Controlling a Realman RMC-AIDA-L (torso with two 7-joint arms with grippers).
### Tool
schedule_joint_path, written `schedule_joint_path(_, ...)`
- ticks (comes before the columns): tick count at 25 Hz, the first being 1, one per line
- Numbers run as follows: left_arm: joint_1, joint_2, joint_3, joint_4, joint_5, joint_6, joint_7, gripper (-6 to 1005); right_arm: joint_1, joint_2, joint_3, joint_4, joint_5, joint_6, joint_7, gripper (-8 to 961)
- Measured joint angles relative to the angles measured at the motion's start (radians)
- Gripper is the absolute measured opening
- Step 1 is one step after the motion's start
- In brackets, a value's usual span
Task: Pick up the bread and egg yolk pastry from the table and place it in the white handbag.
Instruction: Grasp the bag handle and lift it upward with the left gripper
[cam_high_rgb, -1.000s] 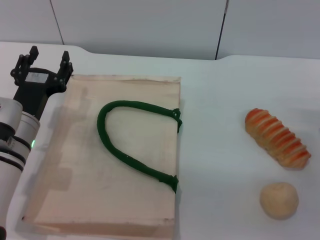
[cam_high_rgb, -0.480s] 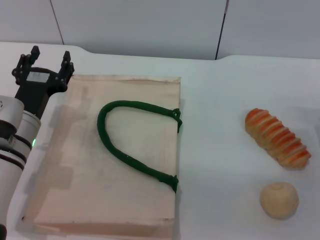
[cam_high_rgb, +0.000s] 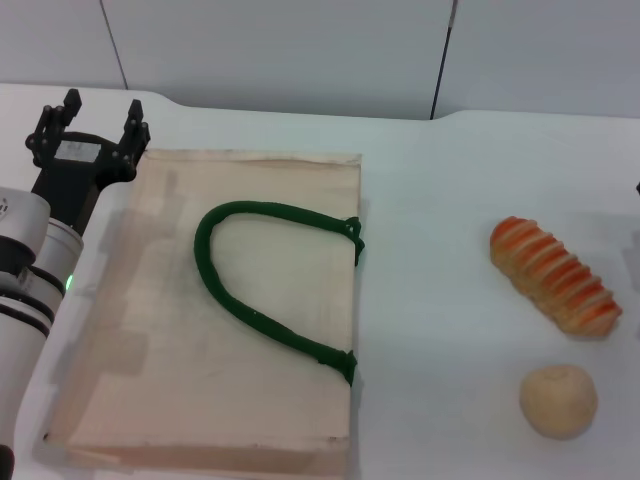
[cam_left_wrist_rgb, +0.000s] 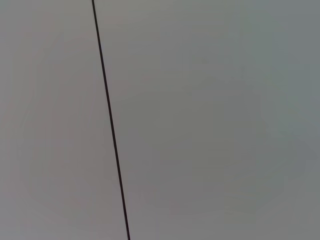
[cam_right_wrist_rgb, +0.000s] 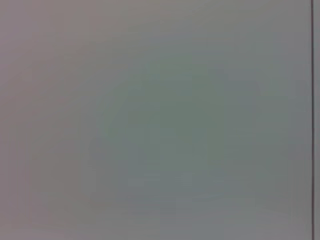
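White handbag (cam_high_rgb: 215, 320) lying flat on the bench (cam_high_rgb: 430, 300); bread (cam_high_rgb: 554, 276) and egg yolk pastry (cam_high_rgb: 558, 400) sitting right of it; left gripper (cam_high_rgb: 90, 115) hovering at the bag's far-left corner, jaws apart

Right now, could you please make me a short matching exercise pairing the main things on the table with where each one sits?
Things:
1. white handbag
2. bread
3. egg yolk pastry
4. left gripper

Places:
A. near right corner of the table, on its own
B. lying flat on the left half, green handle on top
C. past the bag's far left corner, jaws apart
D. right side, lying diagonally, farther back than the round ball

Pairs: 1-B, 2-D, 3-A, 4-C
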Motion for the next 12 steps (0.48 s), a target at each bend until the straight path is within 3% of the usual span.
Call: schedule_joint_path(12, -0.012, 0.002, 0.005, 0.032, 0.010, -0.052, 0.037, 708, 0.009, -0.001, 0.005, 0.013, 0.001, -0.036, 0.000, 861)
